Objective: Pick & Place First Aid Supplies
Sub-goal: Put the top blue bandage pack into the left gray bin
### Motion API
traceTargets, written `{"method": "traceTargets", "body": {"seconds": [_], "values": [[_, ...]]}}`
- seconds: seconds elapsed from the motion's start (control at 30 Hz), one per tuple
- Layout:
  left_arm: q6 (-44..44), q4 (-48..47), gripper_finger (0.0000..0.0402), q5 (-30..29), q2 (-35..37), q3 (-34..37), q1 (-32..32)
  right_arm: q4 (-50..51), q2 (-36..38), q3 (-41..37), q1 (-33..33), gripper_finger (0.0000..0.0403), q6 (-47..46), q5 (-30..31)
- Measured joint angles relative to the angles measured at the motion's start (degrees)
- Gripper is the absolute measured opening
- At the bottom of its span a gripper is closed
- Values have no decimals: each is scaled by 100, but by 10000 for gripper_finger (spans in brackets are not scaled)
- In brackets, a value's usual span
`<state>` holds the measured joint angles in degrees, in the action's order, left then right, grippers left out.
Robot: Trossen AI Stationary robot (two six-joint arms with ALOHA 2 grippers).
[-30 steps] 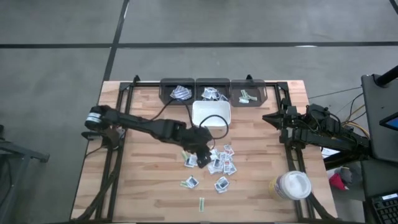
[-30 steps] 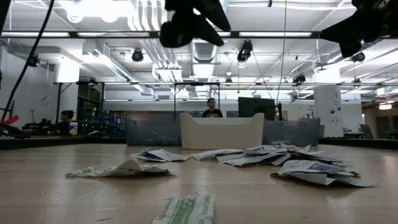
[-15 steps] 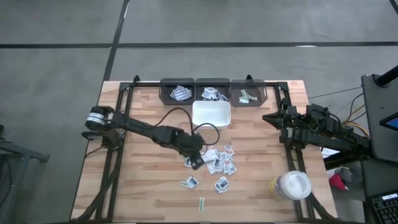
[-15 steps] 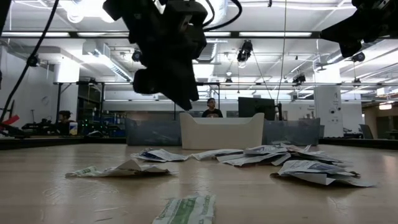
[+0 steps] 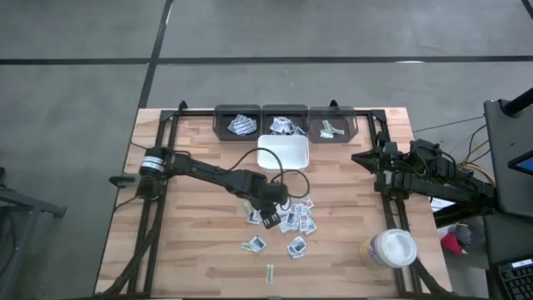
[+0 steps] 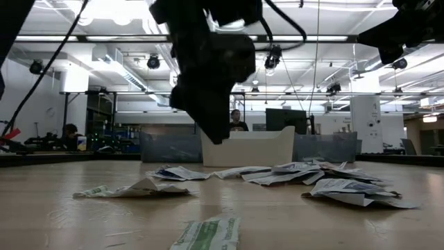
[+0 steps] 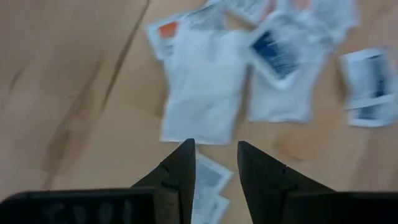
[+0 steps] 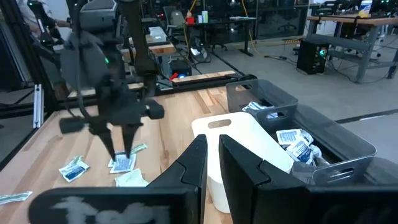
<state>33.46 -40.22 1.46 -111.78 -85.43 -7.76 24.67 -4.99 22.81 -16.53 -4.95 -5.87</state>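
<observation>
Several small flat packets [image 5: 298,220] lie flat and scattered on the wooden table, in front of the white tray [image 5: 283,152]. One greenish strip [image 5: 271,272] lies nearest the front edge. My left gripper [image 5: 269,220] is open and hovers just above the left side of the packets, fingers pointing down. In the left wrist view a large white packet [image 7: 202,93] lies ahead of the fingertips [image 7: 214,146], and a small packet [image 7: 208,177] lies below the gap. My right gripper [image 5: 364,158] is shut and waits at the table's right side.
Three dark bins [image 5: 286,125] holding packets stand along the far edge behind the tray. A round white-lidded jar [image 5: 391,248] stands at the front right. Bare wood lies to the left of the packets. People show in the room beyond the table [image 6: 236,119].
My left gripper has gone almost straight down, and now stands low over the scattered packets. The packets have not moved.
</observation>
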Motion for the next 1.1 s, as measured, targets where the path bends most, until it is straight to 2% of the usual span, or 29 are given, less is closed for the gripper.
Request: {"method": "traceTargets", "body": {"seconds": [0.23, 0.57, 0.87, 1.1], "values": [[-284, -262, 112, 95, -405, -494, 101, 0, 0, 0, 2, 38, 0, -2], [-188, -191, 113, 98, -375, -440, 276, 0, 0, 0, 2, 38, -4, 0], [-68, -132, 113, 607, -384, -209, 344, 0, 0, 0, 1, 38, -4, 0], [5, 40, 113, 412, -386, -129, 357, 0, 0, 0, 2, 38, -2, -2]]}}
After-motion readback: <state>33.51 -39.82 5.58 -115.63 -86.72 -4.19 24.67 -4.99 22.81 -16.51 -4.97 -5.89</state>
